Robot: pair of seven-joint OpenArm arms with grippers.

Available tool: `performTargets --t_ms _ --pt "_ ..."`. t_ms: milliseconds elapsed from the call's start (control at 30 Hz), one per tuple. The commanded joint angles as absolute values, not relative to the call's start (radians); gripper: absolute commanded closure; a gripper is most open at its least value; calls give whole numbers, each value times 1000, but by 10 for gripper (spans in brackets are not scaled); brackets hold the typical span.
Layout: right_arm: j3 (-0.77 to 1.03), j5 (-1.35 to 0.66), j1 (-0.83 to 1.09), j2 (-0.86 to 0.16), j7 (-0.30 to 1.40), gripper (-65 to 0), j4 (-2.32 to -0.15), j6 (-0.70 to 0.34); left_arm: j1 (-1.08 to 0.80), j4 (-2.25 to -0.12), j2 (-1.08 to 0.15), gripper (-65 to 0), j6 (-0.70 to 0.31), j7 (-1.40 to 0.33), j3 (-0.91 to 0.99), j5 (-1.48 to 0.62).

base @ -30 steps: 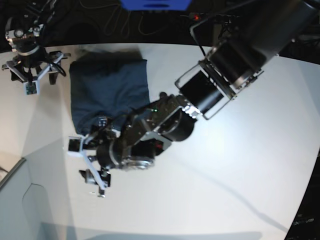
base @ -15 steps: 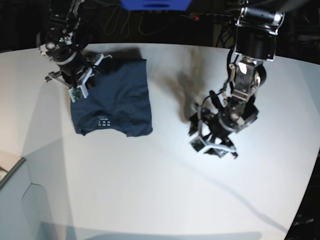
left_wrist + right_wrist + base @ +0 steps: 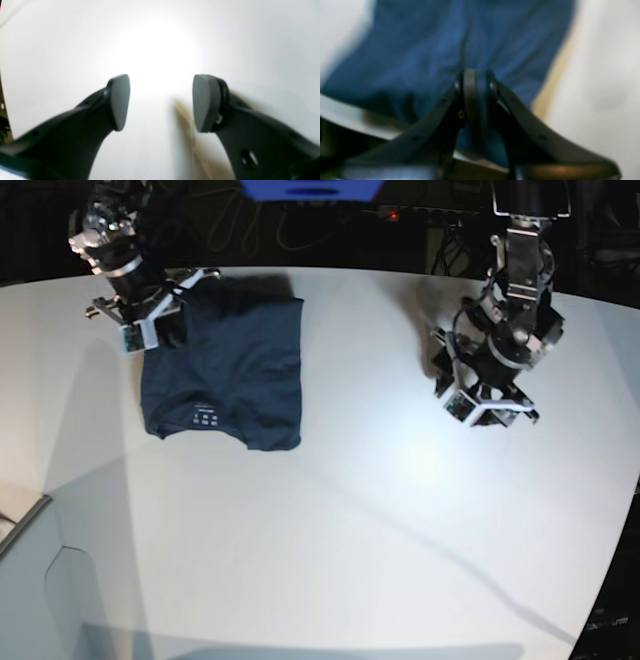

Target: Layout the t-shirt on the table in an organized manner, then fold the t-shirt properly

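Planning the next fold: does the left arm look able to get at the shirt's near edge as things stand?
Probably yes. The left gripper hangs open over bare table, nothing between it and the shirt; the right gripper pinches only the far corner.

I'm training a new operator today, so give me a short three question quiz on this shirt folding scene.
1. True or false: the left hand holds cloth.
2. What is the right hand closed on? A) the t-shirt B) a label C) nothing
3. What does the t-shirt lie on?

Key: 1 false, its fingers are apart over the bare table. 2 A. 3 the table.
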State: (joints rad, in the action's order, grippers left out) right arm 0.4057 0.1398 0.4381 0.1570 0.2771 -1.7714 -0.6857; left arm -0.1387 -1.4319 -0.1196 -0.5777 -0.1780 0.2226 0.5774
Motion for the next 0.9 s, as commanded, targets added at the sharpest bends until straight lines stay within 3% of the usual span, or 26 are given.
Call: performTargets --t_ms 0,167,467,767,867 --pt "409 101 452 157 248 -58 -1822 -698 -163 -1478 -108 -380 -573 -168 234 573" --pt "475 27 570 157 245 -59 -1928 -698 -329 -1676 -44 -349 -573 -288 297 573" --pt "501 22 792 157 245 -59 -1896 -698 -590 -1879 76 -3 -573 -499 417 573" --pt "450 25 766 125 242 -59 -1578 -698 -725 -1756 61 0 -575 -515 518 572" --pt "440 27 699 94 236 -59 -1411 -698 -714 -1612 51 0 -575 -512 510 512"
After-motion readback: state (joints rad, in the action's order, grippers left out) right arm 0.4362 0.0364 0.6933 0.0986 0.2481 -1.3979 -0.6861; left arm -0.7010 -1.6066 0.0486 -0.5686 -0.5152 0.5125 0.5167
